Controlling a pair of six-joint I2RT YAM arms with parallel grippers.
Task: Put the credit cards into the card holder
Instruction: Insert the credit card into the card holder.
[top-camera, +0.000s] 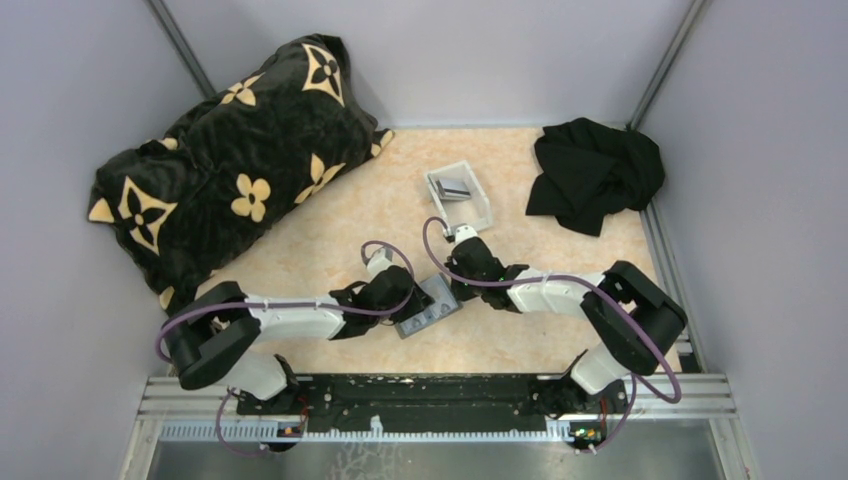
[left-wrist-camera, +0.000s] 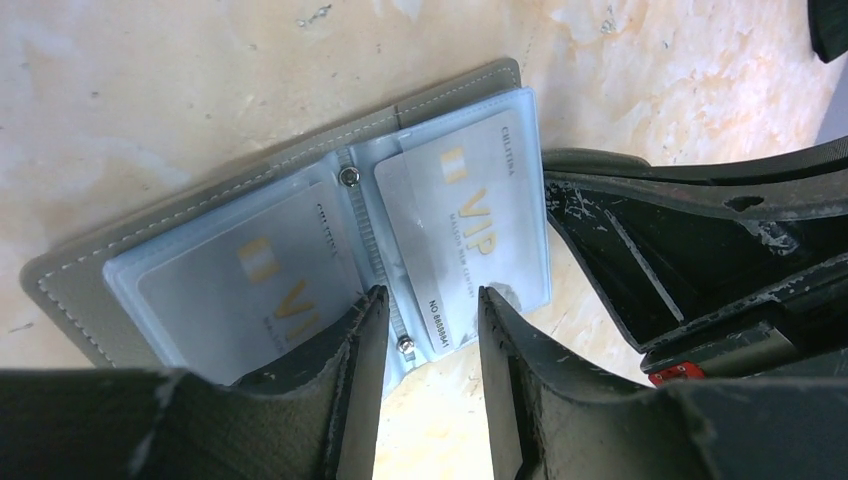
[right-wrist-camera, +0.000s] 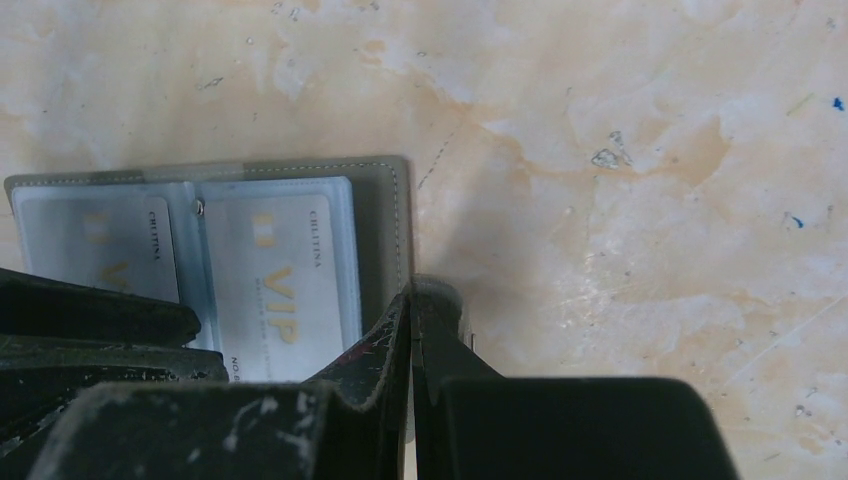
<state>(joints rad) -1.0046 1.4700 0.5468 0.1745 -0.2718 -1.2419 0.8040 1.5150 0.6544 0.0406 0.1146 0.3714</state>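
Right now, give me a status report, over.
Left gripper open over card holder spine. Right gripper shut at its edge. Holder open, two credit cards sleeved. Nothing blocking.

You saw gold "VIP" on the centre credit card (left-wrist-camera: 455, 215), "VI" on the lower-left credit card (left-wrist-camera: 250, 290); smaller print blurred.

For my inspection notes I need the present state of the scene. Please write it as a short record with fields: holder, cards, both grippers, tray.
card holder: open, lying flat on the table, clear sleeves facing up
seated card: inside its sleeve, as far as visible
other card: also in its sleeve, no end sticking out
left gripper: open, fingers on either side of the holder's spine
right gripper: shut, at the holder's outer edge
white tray: farther back, holds spare cards
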